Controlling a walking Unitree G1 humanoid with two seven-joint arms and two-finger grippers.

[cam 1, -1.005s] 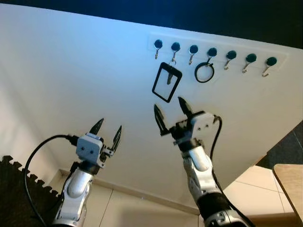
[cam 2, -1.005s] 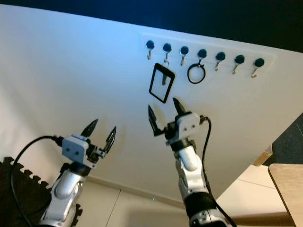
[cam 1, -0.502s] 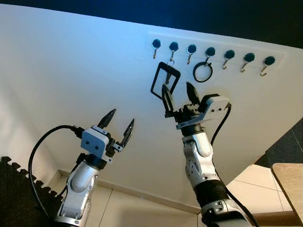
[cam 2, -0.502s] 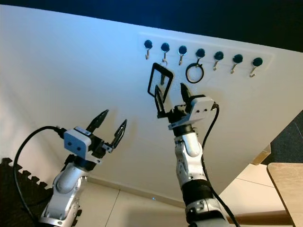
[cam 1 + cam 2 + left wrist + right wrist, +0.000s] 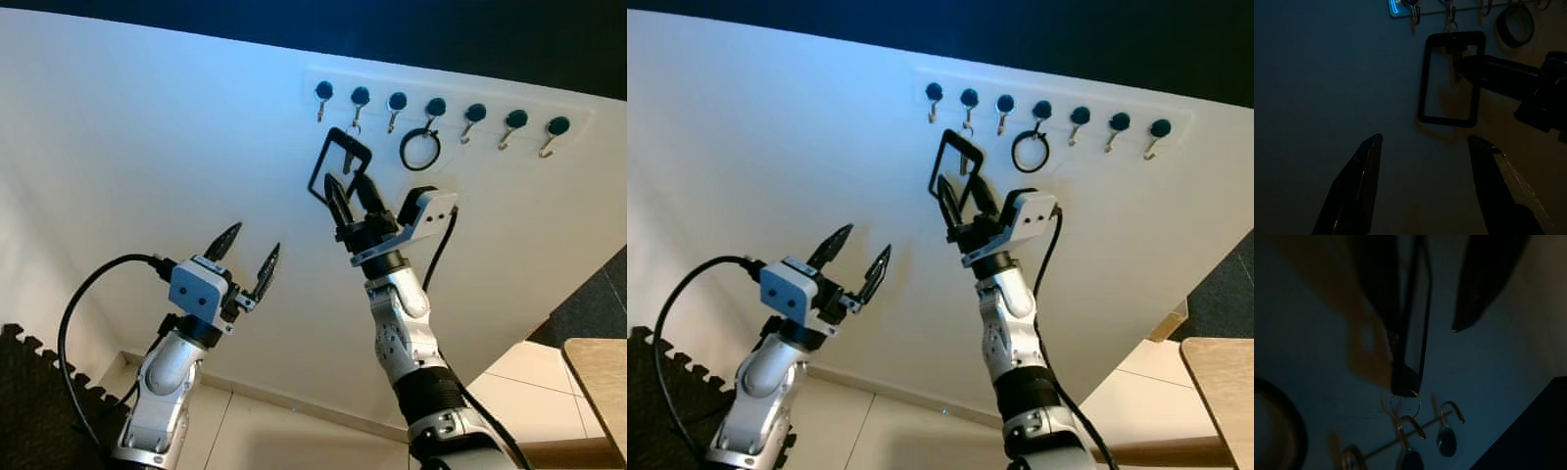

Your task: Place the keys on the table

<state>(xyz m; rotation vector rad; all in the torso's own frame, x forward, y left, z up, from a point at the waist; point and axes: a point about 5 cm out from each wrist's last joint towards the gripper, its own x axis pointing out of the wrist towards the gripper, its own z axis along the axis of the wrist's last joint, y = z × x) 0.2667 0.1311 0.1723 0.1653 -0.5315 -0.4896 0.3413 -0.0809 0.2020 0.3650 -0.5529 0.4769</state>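
A black rectangular key tag (image 5: 322,162) hangs by a metal ring (image 5: 1404,406) from the second hook of a white hook rail (image 5: 441,86) on the wall; a small silver key (image 5: 346,163) dangles inside the frame. My right gripper (image 5: 344,182) is raised to the tag's lower part, open, with the frame's edge between its fingers, close against one finger (image 5: 1376,279) and apart from the other. My left gripper (image 5: 255,238) stands open lower and to the left, away from the wall items; in its wrist view the tag (image 5: 1422,83) lies ahead of it.
A black ring (image 5: 420,150) hangs from the fourth hook. The other hooks are bare. A wooden table corner (image 5: 600,377) shows at the lower right, a dark foam mat (image 5: 24,392) at the lower left, pale floor tiles below the wall.
My right gripper rose up and left to the hanging tag and its fingers narrowed around the frame. My left arm lifted slightly, its gripper still open.
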